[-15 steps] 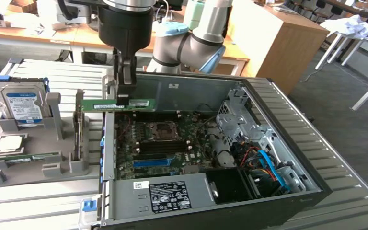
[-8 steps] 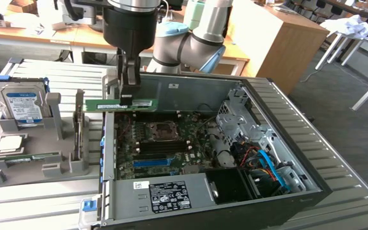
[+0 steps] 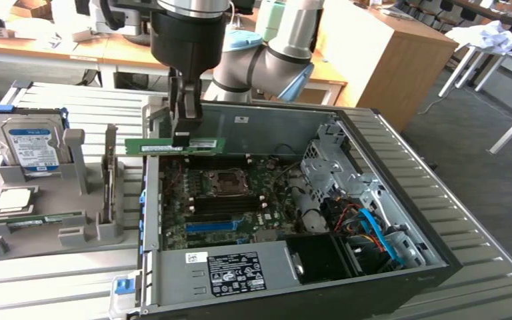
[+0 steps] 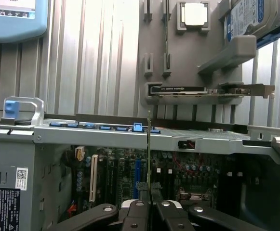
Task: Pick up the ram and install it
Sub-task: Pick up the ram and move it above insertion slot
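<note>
The ram (image 3: 174, 145) is a long green circuit-board stick held level above the far left part of the open computer case (image 3: 389, 267). My gripper (image 3: 182, 139) is shut on it near its middle, with the arm coming down from above. In the wrist view the ram (image 4: 149, 154) appears edge-on as a thin vertical strip rising from between my gripper (image 4: 149, 211) fingers. Below it lies the motherboard (image 3: 225, 200) with its dark and blue slots (image 3: 211, 225).
A grey parts stand (image 3: 51, 220) sits at the exterior view's left, holding a silver hard drive (image 3: 29, 143), a processor (image 3: 14, 202) and an upright card (image 3: 109, 173). The power supply (image 3: 229, 273) and drive cage (image 3: 327, 167) line the case. Ribbed metal table (image 3: 469, 220) surrounds everything.
</note>
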`<state>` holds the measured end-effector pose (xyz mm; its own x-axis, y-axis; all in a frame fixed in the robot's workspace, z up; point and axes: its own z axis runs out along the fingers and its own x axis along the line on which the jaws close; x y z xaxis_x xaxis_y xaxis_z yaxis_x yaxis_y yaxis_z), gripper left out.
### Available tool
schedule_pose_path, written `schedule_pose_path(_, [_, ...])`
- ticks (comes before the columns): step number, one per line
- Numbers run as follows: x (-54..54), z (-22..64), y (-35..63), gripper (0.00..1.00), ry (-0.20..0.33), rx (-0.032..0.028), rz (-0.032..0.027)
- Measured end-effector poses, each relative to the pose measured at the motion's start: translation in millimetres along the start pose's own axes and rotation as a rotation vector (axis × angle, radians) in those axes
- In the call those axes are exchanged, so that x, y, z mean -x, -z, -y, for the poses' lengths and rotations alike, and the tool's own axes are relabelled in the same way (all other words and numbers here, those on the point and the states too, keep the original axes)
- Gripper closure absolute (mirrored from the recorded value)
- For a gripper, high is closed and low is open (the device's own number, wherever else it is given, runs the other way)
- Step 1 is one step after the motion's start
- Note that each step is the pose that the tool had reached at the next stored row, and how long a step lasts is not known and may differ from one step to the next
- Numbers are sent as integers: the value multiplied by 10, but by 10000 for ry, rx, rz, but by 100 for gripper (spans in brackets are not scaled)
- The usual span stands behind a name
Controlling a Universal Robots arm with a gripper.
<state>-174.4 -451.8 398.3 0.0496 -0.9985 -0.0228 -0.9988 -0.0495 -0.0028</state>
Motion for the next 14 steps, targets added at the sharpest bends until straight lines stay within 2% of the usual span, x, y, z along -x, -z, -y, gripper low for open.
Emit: schedule_pose_path(14, [-6,122,0,88,-1,0,0])
